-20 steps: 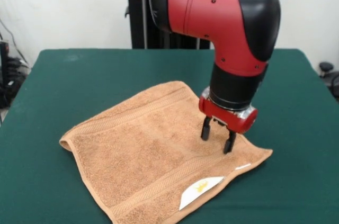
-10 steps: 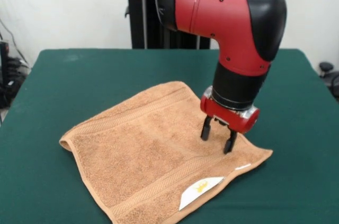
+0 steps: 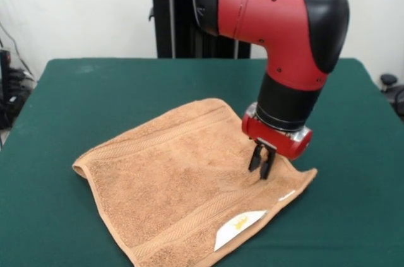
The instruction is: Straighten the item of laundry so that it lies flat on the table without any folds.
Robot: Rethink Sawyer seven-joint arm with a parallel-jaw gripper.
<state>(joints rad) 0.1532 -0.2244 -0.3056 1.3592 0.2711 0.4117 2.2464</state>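
The pincer (image 3: 261,165) has closed from wide open, pinching the towel (image 3: 183,185) near its right edge, which has drawn inward.

A white wall (image 3: 82,8) behind, dark cables (image 3: 11,90) at the left edge, black object (image 3: 388,81) at right.

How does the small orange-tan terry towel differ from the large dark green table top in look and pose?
The orange-tan terry towel is small and looped in texture, while the dark green table top is far larger and smooth like felt. The towel lies turned at an angle and puckers slightly at the gripper, while the table is flat and square to the view. The towel bears a white tag; the table is plain. Both are rectangular.
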